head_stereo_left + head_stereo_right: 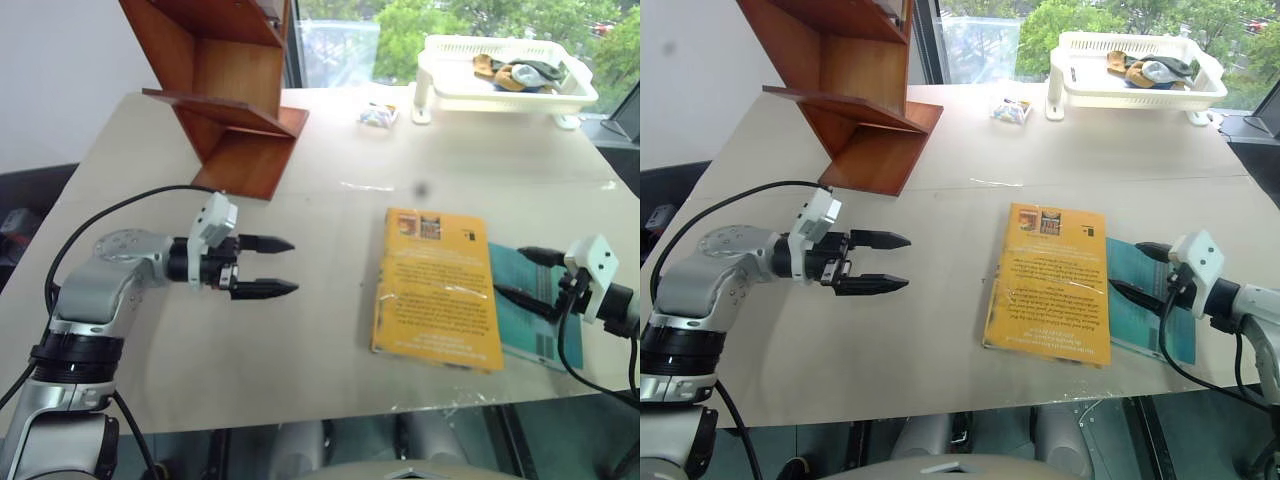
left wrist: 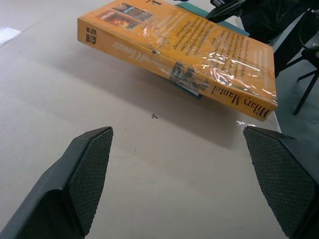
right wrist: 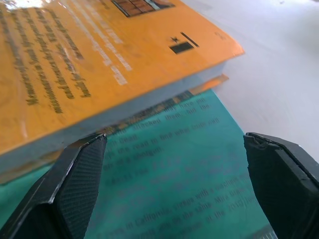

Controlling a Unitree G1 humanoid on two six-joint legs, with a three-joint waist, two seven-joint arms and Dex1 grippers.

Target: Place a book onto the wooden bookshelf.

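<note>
Thick yellow-orange paperback book (image 1: 436,288) in a glossy wrapper lies flat, cover up, on the pale tabletop (image 1: 330,340), right of centre. Long axis runs away from the robot toward the window; spine faces the robot's left, the small cover pictures at the far end. Its right edge overlaps a thinner teal book (image 1: 525,305), which is partly hidden beneath it and partly by the right gripper.

Left gripper (image 1: 266,266): black fingers spread wide, holding nothing, pointing at the spine from well apart. Right gripper (image 1: 1140,270): jaws parted, empty, over the teal cover just beside the paperback's page edge.

Reddish-brown wooden bookshelf (image 1: 225,95) with slanted boards stands at far left, top cut off. White plastic basket tray (image 1: 505,75) far right; contents hard to make out.
</note>
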